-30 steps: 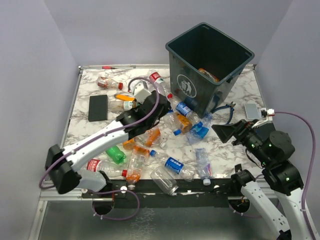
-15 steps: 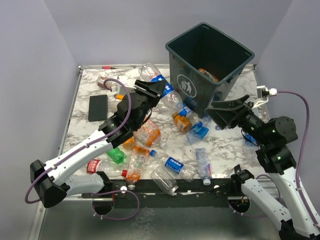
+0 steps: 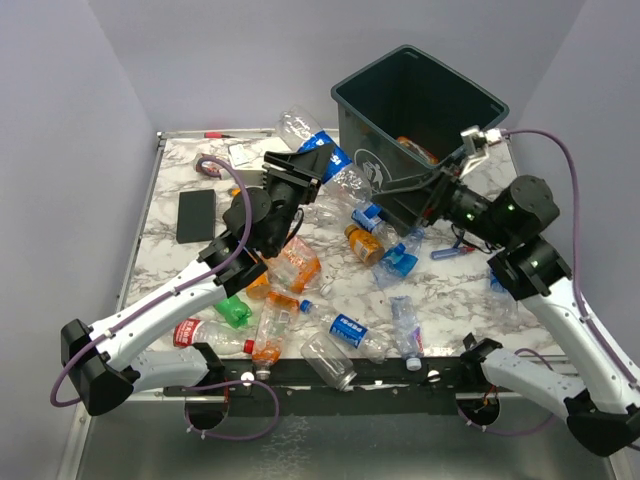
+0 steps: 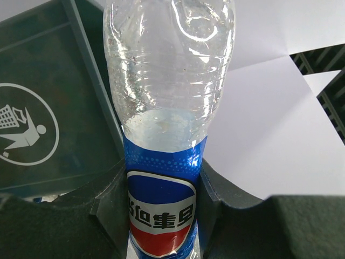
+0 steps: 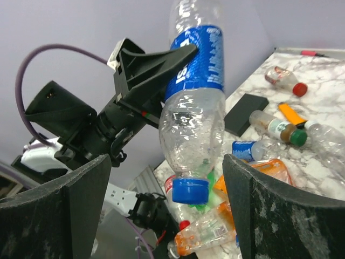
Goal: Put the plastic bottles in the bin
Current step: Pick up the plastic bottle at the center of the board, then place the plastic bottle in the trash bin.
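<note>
Over the table (image 3: 165, 245), left gripper (image 3: 312, 163): clamped around a clear blue-labelled bottle (image 4: 168, 97), which is held aloft just beside the bin (image 3: 362, 140).
Loose bottles (image 3: 345, 328): scattered on the marble, many near the bin's foot.
Bin: set upright; an orange bottle (image 3: 417, 150) is seen inside.
Right gripper (image 5: 164, 159): jaws are spread wide, nothing held.

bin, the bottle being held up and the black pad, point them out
bin (image 3: 375, 135): top view, on its outer wall facing left.
held bottle (image 4: 164, 124): left wrist view, on the clear body above the blue label.
black pad (image 3: 196, 215): top view, on the middle of its top face.
</note>
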Robot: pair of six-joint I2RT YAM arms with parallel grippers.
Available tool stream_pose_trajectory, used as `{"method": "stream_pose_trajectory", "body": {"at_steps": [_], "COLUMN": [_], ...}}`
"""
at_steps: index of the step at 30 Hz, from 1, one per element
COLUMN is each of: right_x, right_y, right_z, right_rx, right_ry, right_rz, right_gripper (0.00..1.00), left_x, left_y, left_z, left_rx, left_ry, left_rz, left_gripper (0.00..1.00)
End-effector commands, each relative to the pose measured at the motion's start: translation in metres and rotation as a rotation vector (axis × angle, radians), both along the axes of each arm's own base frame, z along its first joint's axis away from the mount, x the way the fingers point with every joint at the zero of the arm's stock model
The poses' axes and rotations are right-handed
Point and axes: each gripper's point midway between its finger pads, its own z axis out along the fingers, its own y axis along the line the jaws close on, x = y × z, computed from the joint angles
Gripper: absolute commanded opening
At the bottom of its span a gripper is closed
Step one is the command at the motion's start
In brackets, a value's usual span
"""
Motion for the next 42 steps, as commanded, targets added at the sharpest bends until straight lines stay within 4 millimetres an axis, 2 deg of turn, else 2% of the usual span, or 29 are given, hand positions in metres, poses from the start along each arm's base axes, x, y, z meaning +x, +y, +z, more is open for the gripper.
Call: {"method": "stream_pose_trajectory", "body": {"at_steps": [1, 4, 9, 15, 22, 26, 28, 29, 30, 31, 32, 33, 34, 38, 40, 42], "right_x": [0.002, 0.003, 0.009, 0.008, 0.001, -0.002, -0.003, -0.002, 0.000, 0.002, 0.003, 0.006, 0.009, 0.025, 0.042, 0.061], "right_y": [0.024, 0.034, 0.038, 0.042, 0.051, 0.056, 0.057, 0.057, 0.056, 0.053, 0.050, 0.046, 0.040, 0.003, -0.026, -0.060], "right_z": [-0.016, -0.023, -0.033, -0.045, -0.045, -0.046, -0.045, -0.045, -0.045, -0.043, -0.039, -0.035, -0.027, 0.017, 0.037, 0.047], "right_rx": [-0.113, -0.124, -0.138, -0.159, -0.157, -0.158, -0.159, -0.159, -0.159, -0.162, -0.169, -0.183, -0.200, -0.284, -0.334, -0.391], "right_ry": [0.027, 0.047, 0.066, 0.097, 0.103, 0.114, 0.118, 0.118, 0.120, 0.116, 0.106, 0.091, 0.073, -0.031, -0.066, -0.071], "right_rz": [0.020, 0.041, 0.036, 0.061, 0.133, 0.172, 0.182, 0.178, 0.164, 0.143, 0.121, 0.092, 0.055, -0.169, -0.349, -0.553], "right_gripper": [0.87, 0.83, 0.70, 0.71, 0.52, 0.35, 0.19, 0.06, 0.01, 0.01, 0.01, 0.01, 0.01, 0.01, 0.01, 0.01], "left_x": [-0.005, -0.006, -0.008, -0.010, -0.009, -0.008, -0.008, -0.008, -0.008, -0.009, -0.010, -0.010, -0.010, -0.010, -0.013, -0.015], "left_y": [0.007, 0.015, 0.026, 0.032, 0.030, 0.030, 0.031, 0.030, 0.030, 0.029, 0.029, 0.030, 0.032, 0.056, 0.074, 0.097], "left_z": [0.018, 0.021, 0.026, 0.029, 0.026, 0.023, 0.023, 0.023, 0.023, 0.024, 0.025, 0.025, 0.025, 0.018, 0.014, 0.007], "left_rx": [-0.023, -0.018, -0.006, 0.001, 0.008, 0.014, 0.016, 0.021, 0.028, 0.047, 0.077, 0.114, 0.150, 0.344, 0.478, 0.589], "left_ry": [-0.068, -0.078, -0.094, -0.105, -0.101, -0.097, -0.098, -0.099, -0.102, -0.112, -0.122, -0.124, -0.120, -0.102, -0.138, -0.140], "left_rz": [0.010, 0.036, 0.070, 0.087, 0.085, 0.089, 0.092, 0.090, 0.089, 0.086, 0.085, 0.091, 0.101, 0.193, 0.256, 0.343], "left_gripper": [0.13, 0.13, 0.13, 0.13, 0.13, 0.13, 0.13, 0.13, 0.23, 0.45, 0.74, 0.94, 0.99, 0.99, 0.99, 0.99]}}
